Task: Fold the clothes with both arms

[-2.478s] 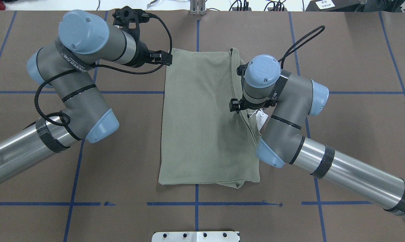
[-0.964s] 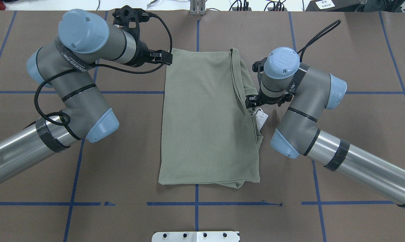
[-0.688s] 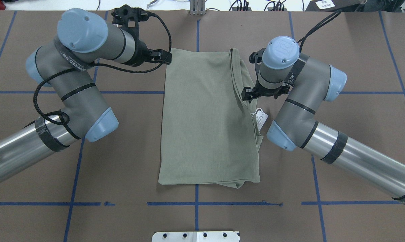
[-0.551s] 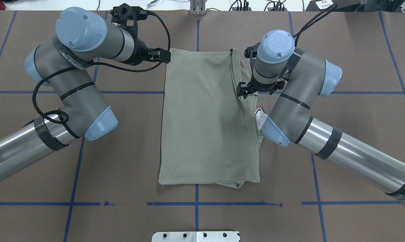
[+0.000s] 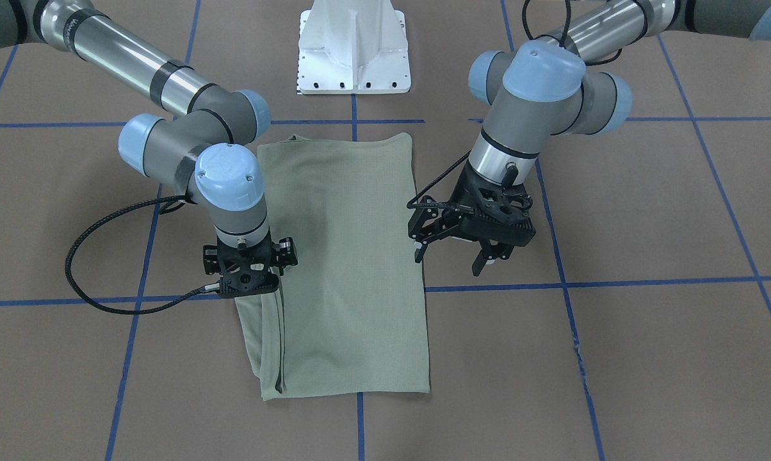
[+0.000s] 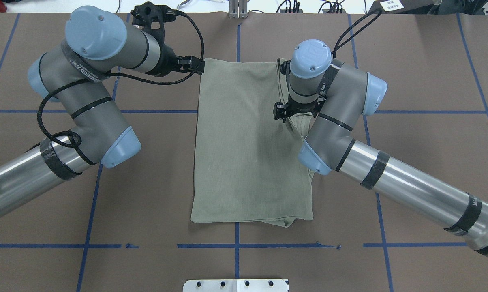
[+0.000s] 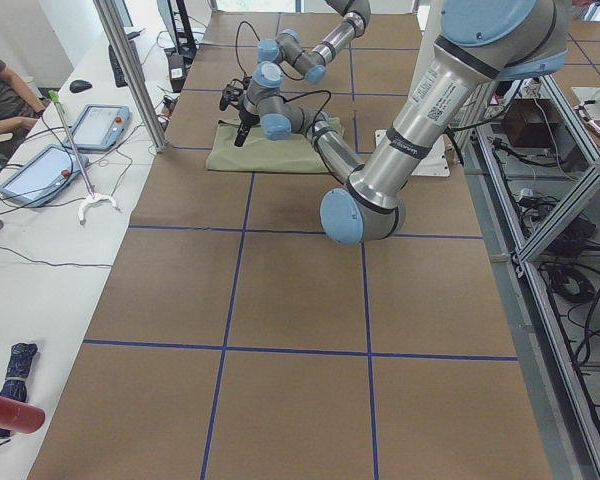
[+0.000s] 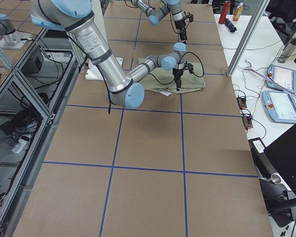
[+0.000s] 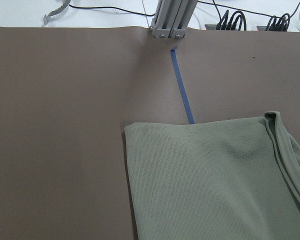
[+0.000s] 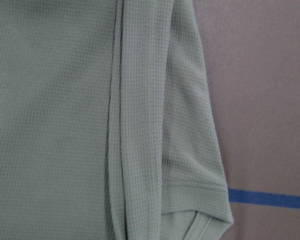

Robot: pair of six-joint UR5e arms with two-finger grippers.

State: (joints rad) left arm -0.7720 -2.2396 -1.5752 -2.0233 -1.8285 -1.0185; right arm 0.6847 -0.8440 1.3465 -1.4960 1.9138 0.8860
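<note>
Two-fingered black left gripper (image 5: 448, 261) hangs wide open, empty, beside the folded sage-green knit shirt (image 5: 347, 256); black right gripper (image 5: 244, 285) over its opposite edge (opening hidden).

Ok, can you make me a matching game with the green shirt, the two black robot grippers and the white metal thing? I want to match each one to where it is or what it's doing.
Column one:
1. sage-green knit shirt
2. left black two-finger gripper
3. right black two-finger gripper
4. white metal pedestal base

Column two:
A. open, holding nothing, beside the shirt's edge
B. stands at the robot's end of the brown table
C. lies folded flat in the middle
D. directly over the shirt's layered edge

Pairs: 1-C, 2-A, 3-D, 4-B.
</note>
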